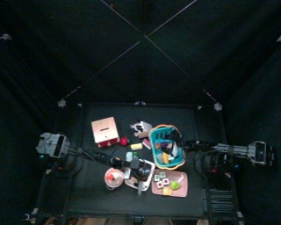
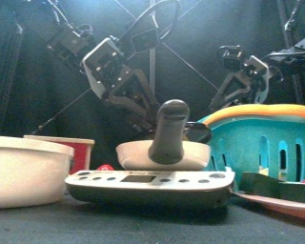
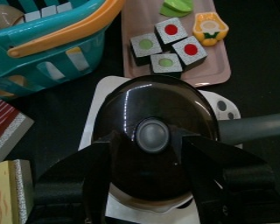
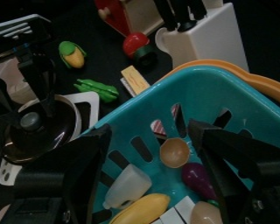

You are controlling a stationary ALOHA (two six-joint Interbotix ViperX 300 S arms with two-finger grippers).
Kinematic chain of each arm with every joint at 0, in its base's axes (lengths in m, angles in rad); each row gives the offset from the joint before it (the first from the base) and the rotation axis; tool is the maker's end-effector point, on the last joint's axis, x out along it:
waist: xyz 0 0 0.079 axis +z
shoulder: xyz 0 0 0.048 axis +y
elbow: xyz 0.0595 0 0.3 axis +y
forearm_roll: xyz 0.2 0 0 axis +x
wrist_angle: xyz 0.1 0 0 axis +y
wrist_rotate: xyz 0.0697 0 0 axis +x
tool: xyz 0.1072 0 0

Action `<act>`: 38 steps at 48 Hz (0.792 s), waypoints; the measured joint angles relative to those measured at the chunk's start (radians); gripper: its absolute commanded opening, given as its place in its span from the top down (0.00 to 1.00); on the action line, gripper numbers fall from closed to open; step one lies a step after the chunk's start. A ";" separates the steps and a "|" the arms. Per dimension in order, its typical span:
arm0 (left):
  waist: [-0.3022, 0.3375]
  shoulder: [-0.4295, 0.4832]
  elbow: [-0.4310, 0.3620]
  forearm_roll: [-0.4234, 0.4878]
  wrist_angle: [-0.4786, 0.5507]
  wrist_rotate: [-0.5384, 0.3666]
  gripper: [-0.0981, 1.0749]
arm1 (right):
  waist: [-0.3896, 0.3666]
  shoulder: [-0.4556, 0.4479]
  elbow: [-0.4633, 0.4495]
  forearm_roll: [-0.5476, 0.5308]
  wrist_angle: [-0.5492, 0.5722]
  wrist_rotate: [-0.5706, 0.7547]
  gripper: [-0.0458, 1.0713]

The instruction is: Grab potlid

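Left fingers (image 3: 152, 150) spread wide over the dark potlid.
I'd stay in the top view's lower middle, centre on its grey knob, then descend; right fingers (image 4: 154, 142) hang wide over the basket (image 4: 241, 96).

You have one teal basket (image 3: 43, 44) in front of you, one pink tray (image 3: 213, 66) carrying four sushi blocks (image 3: 171, 45), one dark round lid (image 3: 152, 131), one white knife block (image 4: 201, 31), one red-brown box (image 1: 105, 129) and two grippers, left (image 3: 150, 179) and right (image 4: 154, 171).
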 measured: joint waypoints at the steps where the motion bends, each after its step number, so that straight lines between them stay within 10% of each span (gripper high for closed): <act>1: 0.000 0.000 0.000 0.000 0.002 0.000 0.19 | 0.000 0.002 0.000 -0.002 -0.002 0.000 0.06; 38: -0.003 -0.034 0.000 -0.002 0.008 0.002 0.36 | -0.002 0.012 0.000 0.000 -0.002 0.000 0.06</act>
